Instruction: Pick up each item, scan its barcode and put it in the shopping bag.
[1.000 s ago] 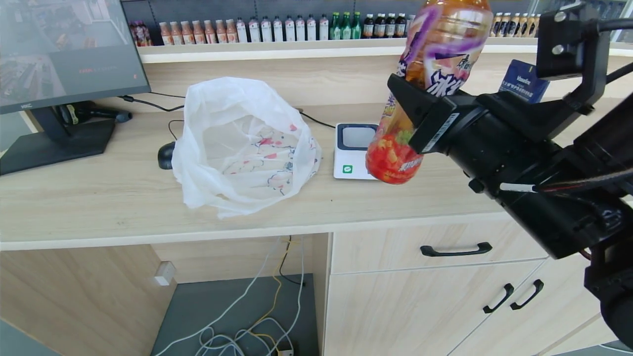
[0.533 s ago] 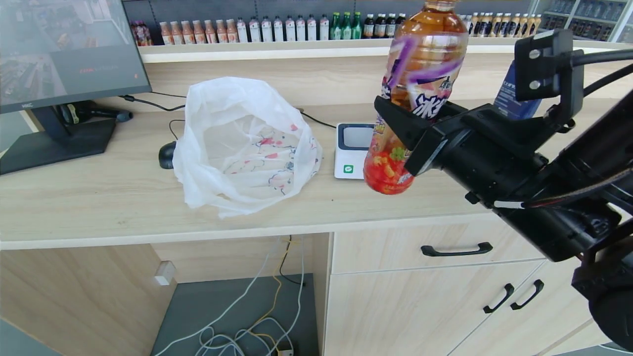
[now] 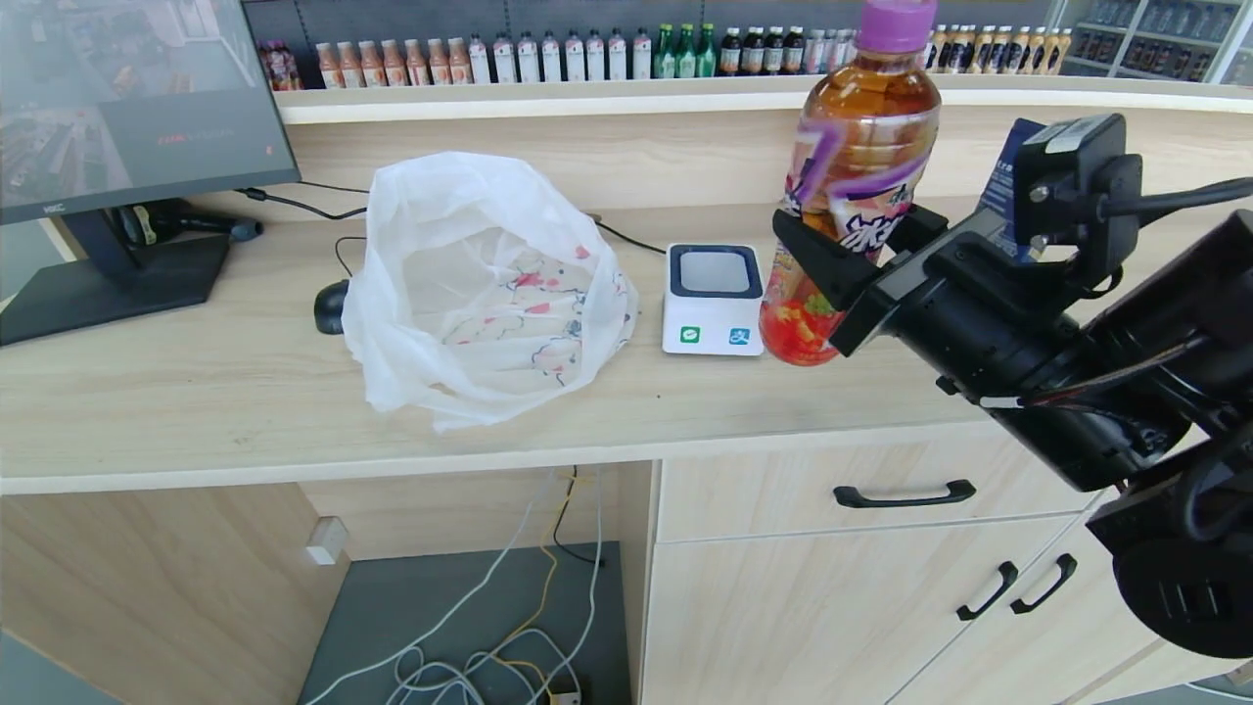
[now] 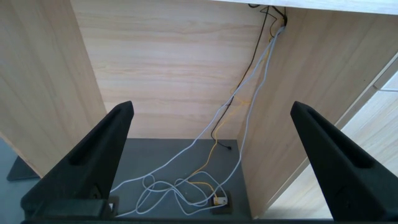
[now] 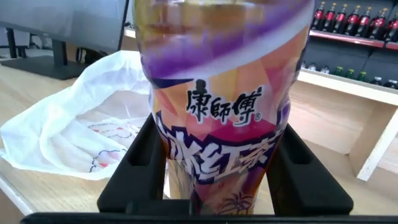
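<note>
Head view: the right gripper clamps the bottle upright, just right of the scanner; whether its base touches the counter I cannot tell. The open bag lies left of the scanner, with a mouse at its left side.

Left wrist view: the left gripper hangs under the counter, jaws spread wide, above floor cables.

Right wrist view: the fingers flank the bottle's label, the bag beyond.

A second ago the bottle was tilted, covering the scanner; now the scanner window is uncovered.
</note>
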